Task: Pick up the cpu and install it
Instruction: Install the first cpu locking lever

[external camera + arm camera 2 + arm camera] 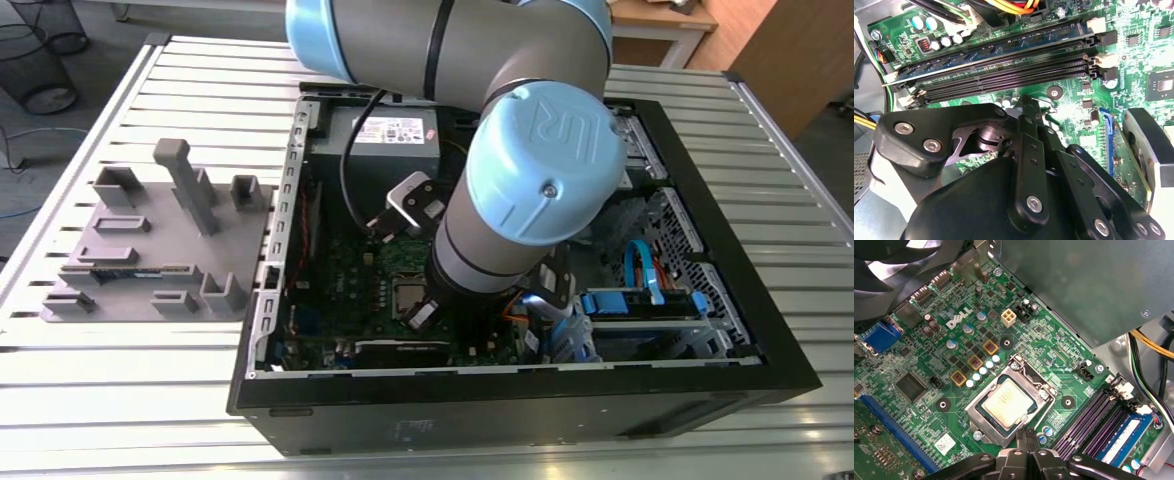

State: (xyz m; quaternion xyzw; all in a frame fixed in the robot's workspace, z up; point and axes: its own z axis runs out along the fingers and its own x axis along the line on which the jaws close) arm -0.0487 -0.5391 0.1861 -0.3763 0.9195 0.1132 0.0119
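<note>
The cpu (1005, 402), a small square chip with a pale metal top, lies flat in its socket on the green motherboard (929, 365), ringed by the silver socket frame (979, 415). My gripper (1026, 436) hovers just beside the socket's edge, apart from the chip, its black fingertips (1030, 440) pressed together with nothing between them. In the second wrist view the gripper (1026, 103) points at the board below the memory slots (1004, 65). In the exterior view the arm (521, 200) reaches down into the open computer case (747, 300) and hides the gripper.
A grey power supply box (387, 135) fills the case's far end. A black fan (889, 260) and memory slots (1094, 425) flank the socket. Blue cables (641, 270) and drive bays lie at the exterior view's right. A grey parts fixture (147, 250) stands on the slatted table.
</note>
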